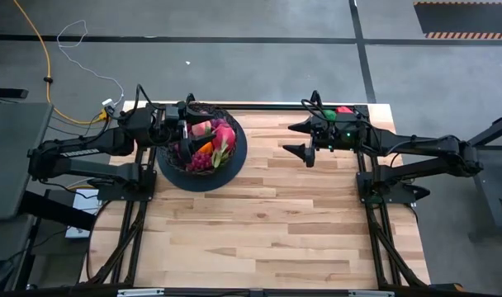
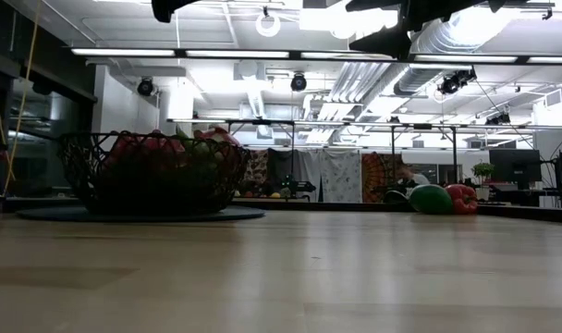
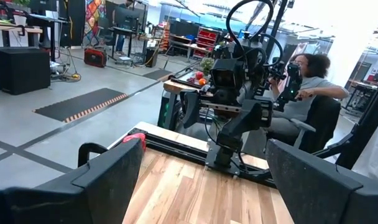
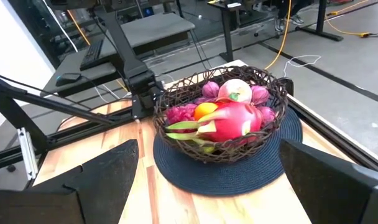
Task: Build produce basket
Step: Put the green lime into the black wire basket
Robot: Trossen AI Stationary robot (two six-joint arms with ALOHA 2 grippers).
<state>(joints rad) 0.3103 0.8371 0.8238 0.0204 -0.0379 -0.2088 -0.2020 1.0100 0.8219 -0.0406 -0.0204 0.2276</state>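
Pale wooden planks make up the table (image 1: 267,223) under my two arms, with grey workshop floor all around it. At the far left part of the table sits the basket (image 4: 176,106), a dark wire-mesh bowl standing on a round dark mat (image 4: 239,171). It is piled with produce (image 4: 229,115): a large pink dragon fruit (image 4: 239,121) with green tips lies on top toward the front, an orange (image 4: 204,110) sits just beside it, purple grapes (image 4: 179,114) fill one side, and a pale peach (image 4: 234,91) and purple round pieces rest toward the back rim. My left gripper (image 1: 183,124) hangs above the basket's left edge, fingers (image 3: 108,177) spread wide apart and holding nothing. My right gripper (image 1: 300,139) hovers over the table's far right part, well apart from the basket and facing it, its fingers (image 4: 105,168) also spread wide and empty. Behind that gripper, near the table's far right corner, a green pepper (image 2: 431,198) and a red pepper (image 2: 462,198) lie on the wood touching each other. Beyond the table's right end, a person (image 3: 307,93) sits in a chair.
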